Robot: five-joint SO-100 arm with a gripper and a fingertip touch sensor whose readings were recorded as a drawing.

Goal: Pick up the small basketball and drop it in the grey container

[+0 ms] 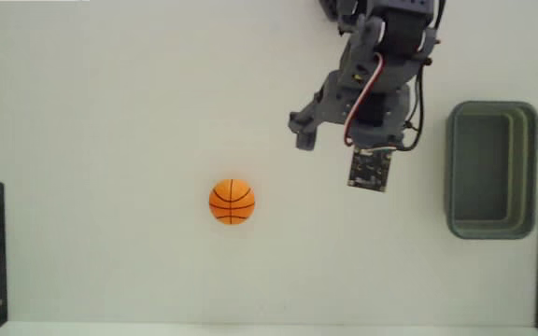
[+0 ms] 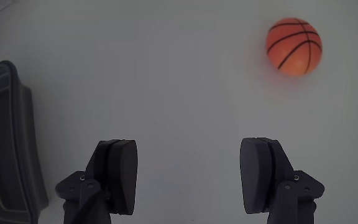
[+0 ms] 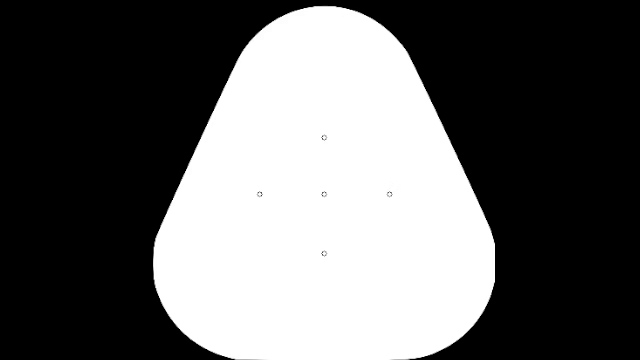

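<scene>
the gripper (image 2: 188, 177) stood wide open and empty in the wrist view, its two dark, flat-faced plastic fingers (image 2: 122, 174) entering from 6 o'clock with only bare table between them. that spread looked meant for a ball not yet reached, so the pick seemed still ahead. the small basketball (image 2: 294, 46) lay toward 1 o'clock of the jaws, well apart from them, a smooth orange sphere with thin black seam lines. in the fixed view the ball (image 1: 232, 201) sat alone on the white matte table (image 1: 110, 112), at about 8 o'clock from the grey arm (image 1: 372, 84), which hung above the surface with red and white wires looped along it and a small circuit board at its lower end. the grey container (image 1: 491, 170) rested at 3 o'clock of the arm, near the right edge, a rounded-corner plastic tub with a thick rim, empty and open upward, ready to take a drop. in the wrist view its dark ribbed rim (image 2: 8, 137) showed at 9 o'clock.
</scene>
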